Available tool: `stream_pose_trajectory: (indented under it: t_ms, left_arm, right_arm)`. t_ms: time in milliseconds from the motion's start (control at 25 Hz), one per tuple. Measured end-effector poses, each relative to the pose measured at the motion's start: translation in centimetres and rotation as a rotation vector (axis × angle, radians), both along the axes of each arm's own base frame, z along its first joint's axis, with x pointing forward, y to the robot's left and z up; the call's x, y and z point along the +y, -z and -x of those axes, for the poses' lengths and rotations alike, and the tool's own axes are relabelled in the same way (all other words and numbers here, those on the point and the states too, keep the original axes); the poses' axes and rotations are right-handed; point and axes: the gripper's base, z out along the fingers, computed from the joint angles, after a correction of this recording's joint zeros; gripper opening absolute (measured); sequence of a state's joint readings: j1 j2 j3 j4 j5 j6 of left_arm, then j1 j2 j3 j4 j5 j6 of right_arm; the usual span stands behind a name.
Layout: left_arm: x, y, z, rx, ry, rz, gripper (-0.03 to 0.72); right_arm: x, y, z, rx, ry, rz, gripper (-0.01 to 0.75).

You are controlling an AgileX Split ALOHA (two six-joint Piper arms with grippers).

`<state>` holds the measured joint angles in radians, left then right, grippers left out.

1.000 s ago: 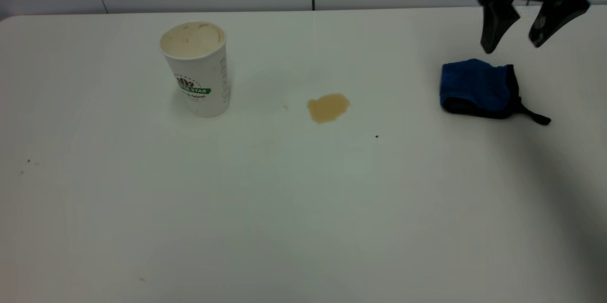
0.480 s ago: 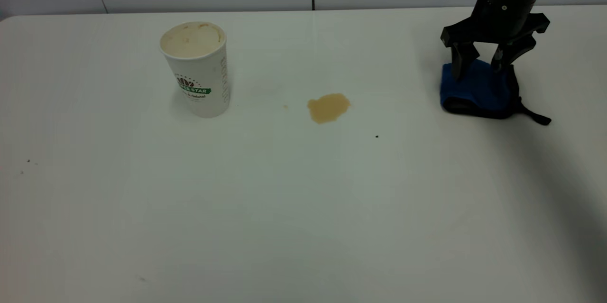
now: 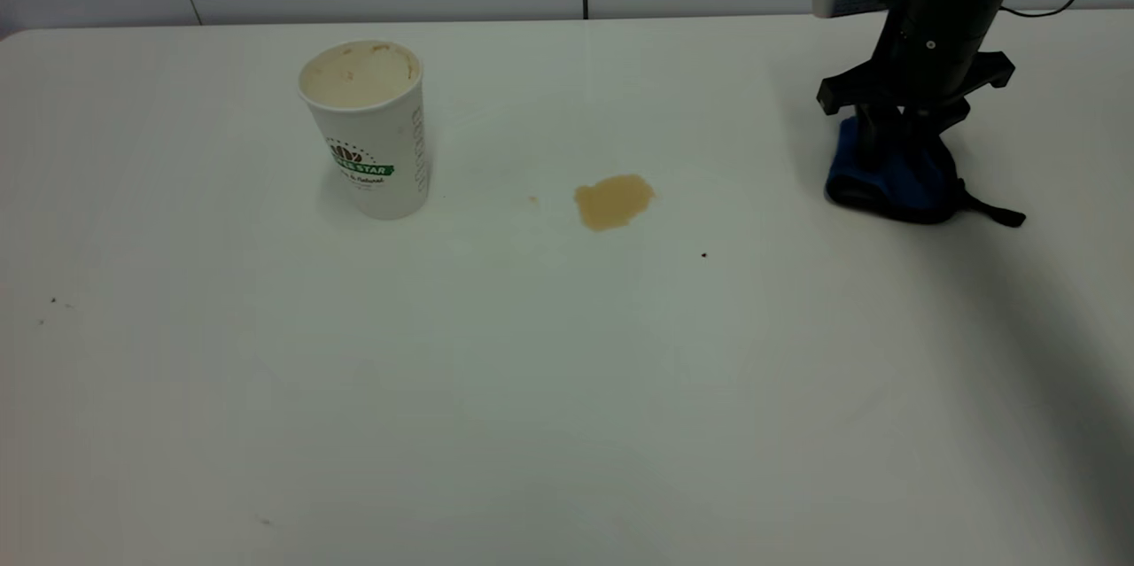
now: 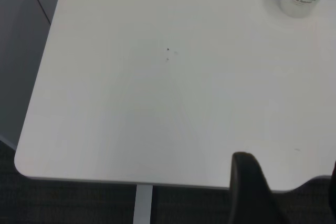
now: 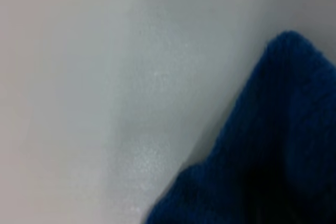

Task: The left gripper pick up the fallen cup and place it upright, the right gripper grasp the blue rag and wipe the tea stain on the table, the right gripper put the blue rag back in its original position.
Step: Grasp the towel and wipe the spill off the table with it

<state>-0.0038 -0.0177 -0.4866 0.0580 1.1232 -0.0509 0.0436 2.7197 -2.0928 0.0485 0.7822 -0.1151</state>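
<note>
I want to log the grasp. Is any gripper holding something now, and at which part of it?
The right gripper is closed on the blue rag, pinching its upper middle; the rag lies on the table. The left gripper holds nothing.

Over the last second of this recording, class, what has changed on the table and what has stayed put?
The right tool came down from above the table's far right and closed its fingers on the blue rag, which is now bunched narrower between them but not lifted. The cup stands upright where it was, and the tea stain is unwiped and unchanged. The left tool remains off the table's edge.
</note>
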Motion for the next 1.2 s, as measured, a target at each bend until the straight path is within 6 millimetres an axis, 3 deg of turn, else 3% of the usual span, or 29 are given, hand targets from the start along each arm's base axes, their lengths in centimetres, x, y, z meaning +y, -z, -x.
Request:
stream_pose_trajectory:
  t_ms: [80, 160, 360, 840, 960, 1200]
  left_arm:
    - [0.0, 0.0, 0.0, 0.0, 0.0, 0.0, 0.402]
    - [0.0, 0.0, 0.0, 0.0, 0.0, 0.0, 0.402]
    - [0.0, 0.0, 0.0, 0.0, 0.0, 0.0, 0.402]
    - [0.0, 0.0, 0.0, 0.0, 0.0, 0.0, 0.402]
    - [0.0, 0.0, 0.0, 0.0, 0.0, 0.0, 0.402]
    - [0.0, 0.0, 0.0, 0.0, 0.0, 0.0, 0.402]
  right_arm:
    - [0.1, 0.0, 0.1, 0.01, 0.011, -0.018, 0.095]
    - [0.3, 0.0, 0.2, 0.026, 0.014, -0.038, 0.059]
    - [3.3, 0.1, 1.0, 0.087, -0.04, -0.081, 0.058]
    - [19.7, 0.1, 5.7, 0.159, -0.291, -0.1, 0.058]
    - [22.0, -0.2, 5.9, 0.13, -0.314, -0.114, 0.058]
    - [23.5, 0.1, 4.3, 0.05, -0.299, -0.166, 0.058]
